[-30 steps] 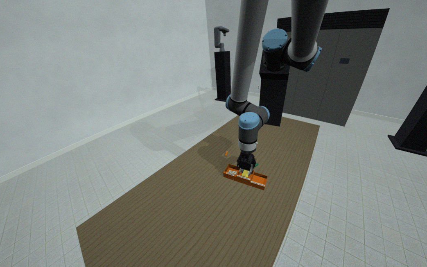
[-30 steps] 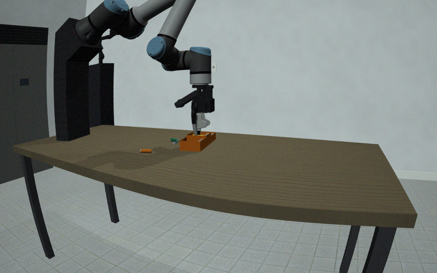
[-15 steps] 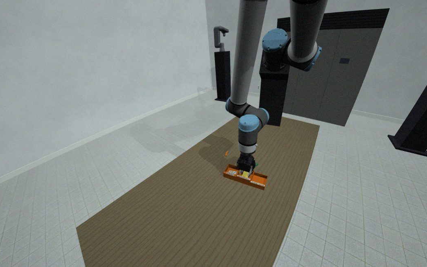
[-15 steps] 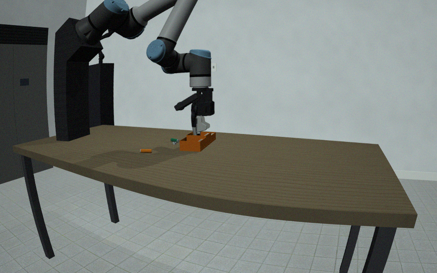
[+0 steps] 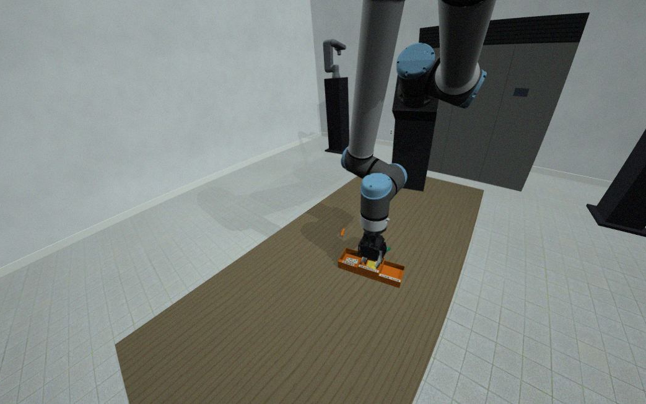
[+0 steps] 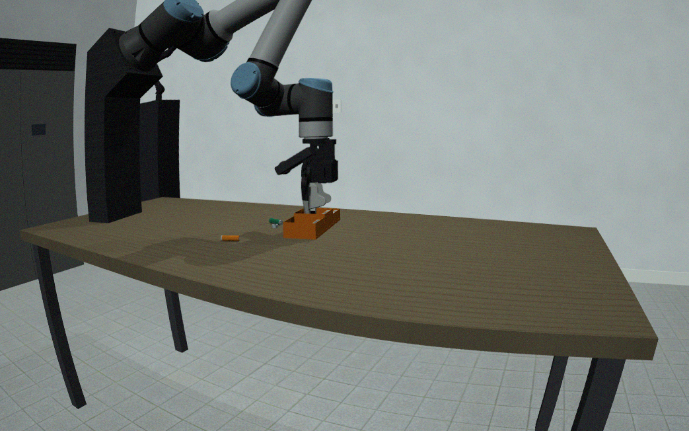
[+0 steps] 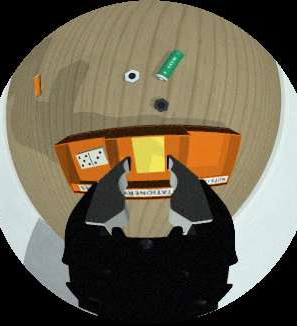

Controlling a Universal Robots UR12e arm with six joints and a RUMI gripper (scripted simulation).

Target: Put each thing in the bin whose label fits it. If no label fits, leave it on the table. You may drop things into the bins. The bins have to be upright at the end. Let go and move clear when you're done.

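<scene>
Three joined orange bins (image 5: 390, 271) (image 6: 300, 229) (image 7: 205, 150) stand upright. In the wrist view the middle label reads STATIONERY and the right one starts NUTS; the left label is partly covered. My gripper (image 5: 371, 260) (image 6: 310, 211) (image 7: 148, 156) is open over the middle bin. A yellow pad (image 5: 371, 264) (image 7: 149, 154) lies in that bin, with gaps between it and both fingertips. A white domino (image 5: 350, 261) (image 7: 91, 158) lies in the left bin. A silver hex nut (image 7: 126, 76), a dark hex piece (image 7: 161, 105) and a green battery (image 5: 388, 248) (image 6: 273, 220) (image 7: 170, 65) lie behind the bins.
An orange cylinder (image 5: 342, 232) (image 6: 229, 238) (image 7: 37, 86) lies on the wooden table (image 5: 285, 321) (image 6: 416, 267), apart from the bins. The bins' dividers and walls stand close around my fingers. The arm's dark pedestal (image 5: 410, 150) (image 6: 122, 149) stands at one end of the table.
</scene>
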